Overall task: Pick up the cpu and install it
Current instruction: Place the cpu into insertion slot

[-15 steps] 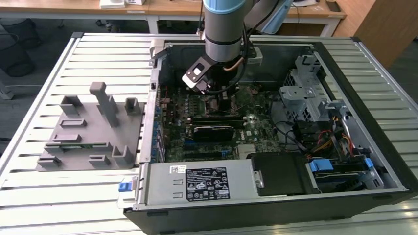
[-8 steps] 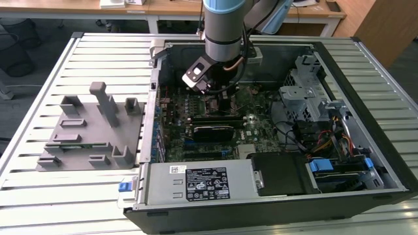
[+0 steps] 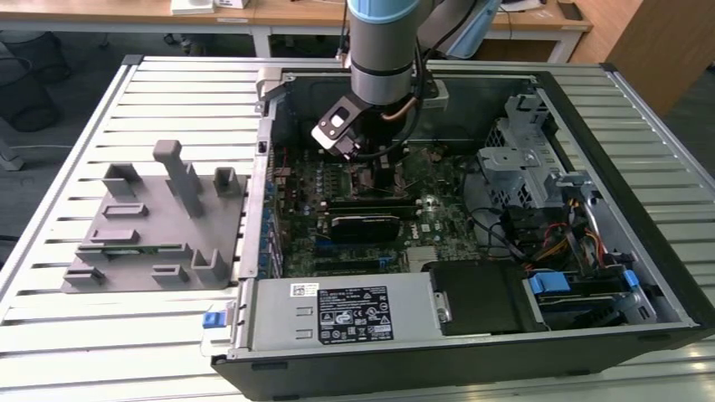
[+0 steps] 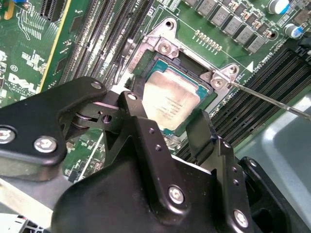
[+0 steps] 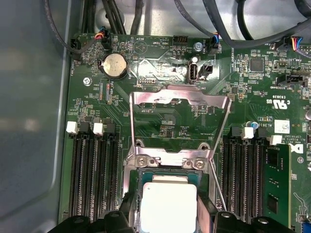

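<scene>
Presently the cpu (image 4: 172, 104) is sitting ungripped below the open jaws, at the socket (image 4: 165, 48); a level, square seating is being called for.

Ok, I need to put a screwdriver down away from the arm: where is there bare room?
Bare slatted table lies beyond the grey fixture and in front of it, on the exterior view's left. Inside the case it is crowded: the hand hangs over the cpu at the socket, with cables and a drive cage on the exterior view's right.
</scene>
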Available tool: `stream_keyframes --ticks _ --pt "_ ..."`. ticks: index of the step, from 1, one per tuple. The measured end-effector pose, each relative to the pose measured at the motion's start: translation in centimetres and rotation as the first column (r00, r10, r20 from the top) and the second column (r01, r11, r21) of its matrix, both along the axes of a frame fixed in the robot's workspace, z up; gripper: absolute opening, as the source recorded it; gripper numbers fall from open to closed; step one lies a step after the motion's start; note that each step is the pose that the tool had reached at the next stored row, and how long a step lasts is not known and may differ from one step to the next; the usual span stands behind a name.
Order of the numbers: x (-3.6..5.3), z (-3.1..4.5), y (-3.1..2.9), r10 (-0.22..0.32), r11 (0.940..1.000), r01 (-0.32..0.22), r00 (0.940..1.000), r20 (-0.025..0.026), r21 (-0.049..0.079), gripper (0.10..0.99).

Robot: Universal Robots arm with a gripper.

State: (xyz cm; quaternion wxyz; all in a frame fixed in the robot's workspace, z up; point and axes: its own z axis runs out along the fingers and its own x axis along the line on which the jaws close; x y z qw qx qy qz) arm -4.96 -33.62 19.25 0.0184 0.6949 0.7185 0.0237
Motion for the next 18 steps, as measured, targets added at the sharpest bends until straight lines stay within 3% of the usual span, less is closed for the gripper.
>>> stream_keyframes --ticks 18 --pt "0.00 0.17 -0.28 0.012 0.9999 -0.012 0.9999 -0.0002 0.000 0.600"
